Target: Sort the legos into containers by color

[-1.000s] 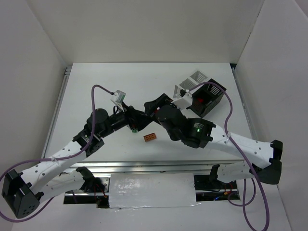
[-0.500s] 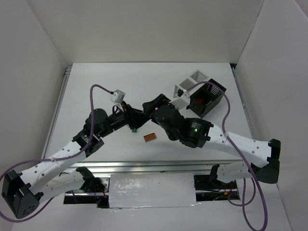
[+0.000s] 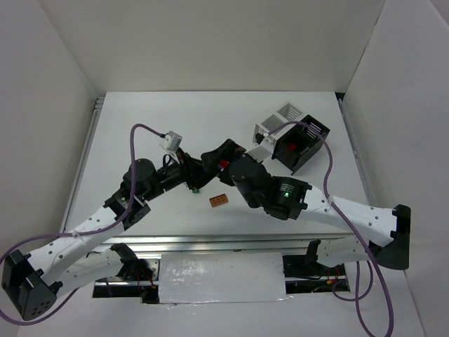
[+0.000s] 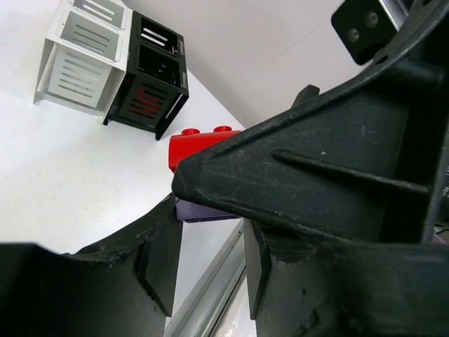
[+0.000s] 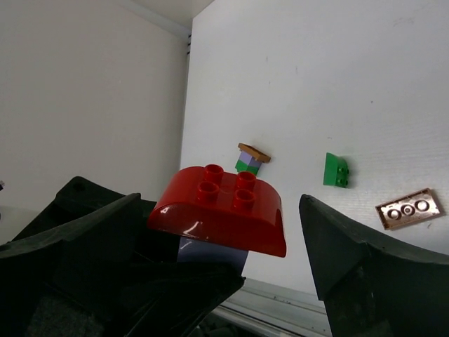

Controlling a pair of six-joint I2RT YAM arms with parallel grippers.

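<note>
A red rounded lego (image 5: 221,210) sits stacked on a purple lego (image 5: 210,253) above the table. My left gripper (image 4: 209,232) is shut on the purple lego (image 4: 203,209), with the red one (image 4: 200,144) showing above it. My right gripper (image 5: 218,203) stands open, one finger on each side of the red lego and neither touching it. From above, the red lego (image 3: 224,164) shows between the left gripper (image 3: 203,170) and the right gripper (image 3: 223,156). On the table lie a green lego (image 5: 336,170), an orange-brown plate (image 5: 408,208) and a small brown-purple-green stack (image 5: 251,159).
A white container (image 3: 280,118) and a black container (image 3: 303,144) with something red inside stand side by side at the back right. Both show in the left wrist view as the white container (image 4: 77,60) and the black container (image 4: 151,88). The table's metal front rail (image 5: 280,302) runs below the grippers.
My left gripper closed on the purple lego. After that my right gripper's jaws spread wide off the red lego, which now shows from above. Both arms shifted slightly.
</note>
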